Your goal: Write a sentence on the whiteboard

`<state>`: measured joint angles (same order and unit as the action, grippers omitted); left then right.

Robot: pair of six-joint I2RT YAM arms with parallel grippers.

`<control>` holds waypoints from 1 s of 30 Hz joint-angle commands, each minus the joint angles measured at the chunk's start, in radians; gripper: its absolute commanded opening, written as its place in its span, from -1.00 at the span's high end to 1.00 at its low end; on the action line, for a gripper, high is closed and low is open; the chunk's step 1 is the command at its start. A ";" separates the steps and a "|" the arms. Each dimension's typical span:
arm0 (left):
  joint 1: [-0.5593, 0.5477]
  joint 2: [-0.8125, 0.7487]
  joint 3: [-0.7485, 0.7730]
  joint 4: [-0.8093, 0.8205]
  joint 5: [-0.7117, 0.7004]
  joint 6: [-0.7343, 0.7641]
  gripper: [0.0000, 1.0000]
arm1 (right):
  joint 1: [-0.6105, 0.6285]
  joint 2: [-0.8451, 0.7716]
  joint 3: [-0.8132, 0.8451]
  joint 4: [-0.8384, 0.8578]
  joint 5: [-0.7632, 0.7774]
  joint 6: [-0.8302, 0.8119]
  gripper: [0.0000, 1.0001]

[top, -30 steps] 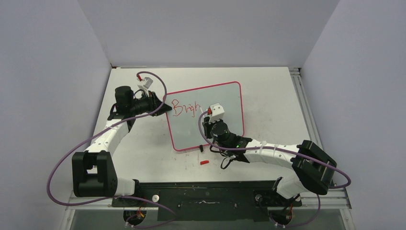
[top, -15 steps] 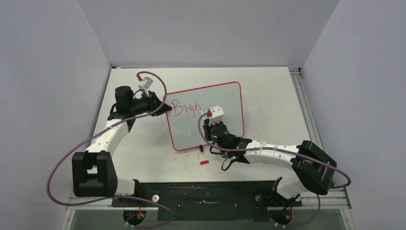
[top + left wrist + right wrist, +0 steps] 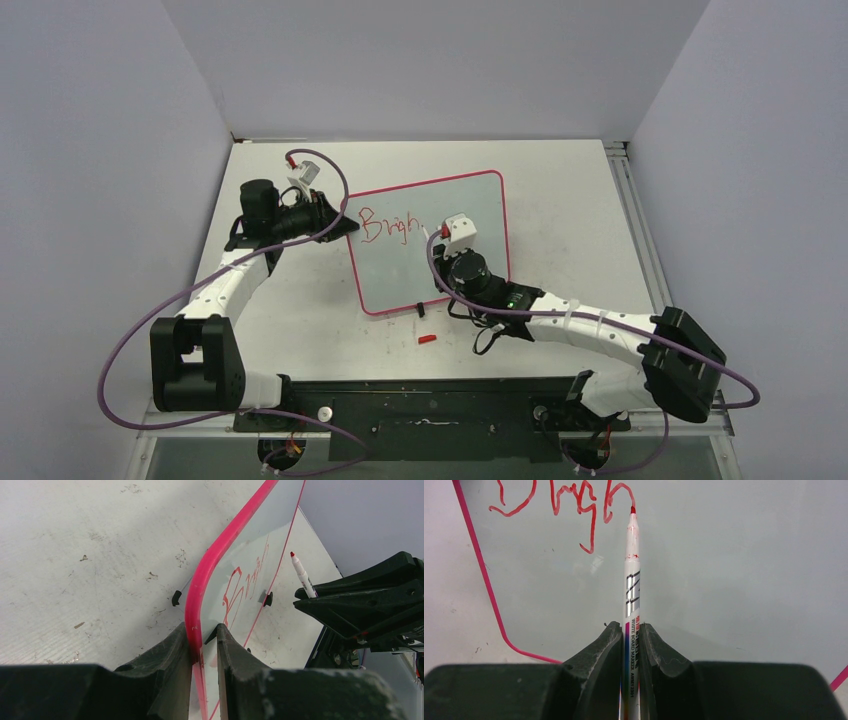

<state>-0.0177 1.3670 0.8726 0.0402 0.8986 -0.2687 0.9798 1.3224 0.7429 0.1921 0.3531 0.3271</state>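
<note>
The right claw (image 3: pixel 626 628) is pinching the marker (image 3: pixel 631 580). It has slid a little toward the whiteboard's (image 3: pixel 400 275) right side since a second ago. The red tip is now hovering off the whiteboard, just past the end of the "h" in the sentence (image 3: pixel 388 226), which is reading "Brigh". Its arm is reaching in low past the whiteboard's near right corner, and the elbow has swung farther out. The left claw (image 3: pixel 202 630) is still squeezing the whiteboard's pink left edge. A red cap (image 3: pixel 427 340) is lying on the bench (image 3: pixel 560 200) near the whiteboard's near edge.

The whiteboard (image 3: pixel 392 276) lies mid-counter (image 3: pixel 570 200); the sentence (image 3: pixel 388 226) sits on its upper left; perhaps a cap (image 3: pixel 427 339) lies just before the board.
</note>
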 commanded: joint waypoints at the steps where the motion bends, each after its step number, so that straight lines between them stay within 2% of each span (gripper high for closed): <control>1: -0.007 -0.032 0.026 0.019 -0.006 0.028 0.69 | -0.028 -0.024 0.050 -0.032 -0.055 0.008 0.89; 30: -0.008 -0.040 0.025 0.015 -0.008 0.031 0.69 | -0.069 0.066 0.126 -0.070 -0.112 0.030 0.89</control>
<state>-0.0189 1.3624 0.8726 0.0387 0.8989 -0.2684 0.9207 1.3777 0.8196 0.1162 0.2523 0.3462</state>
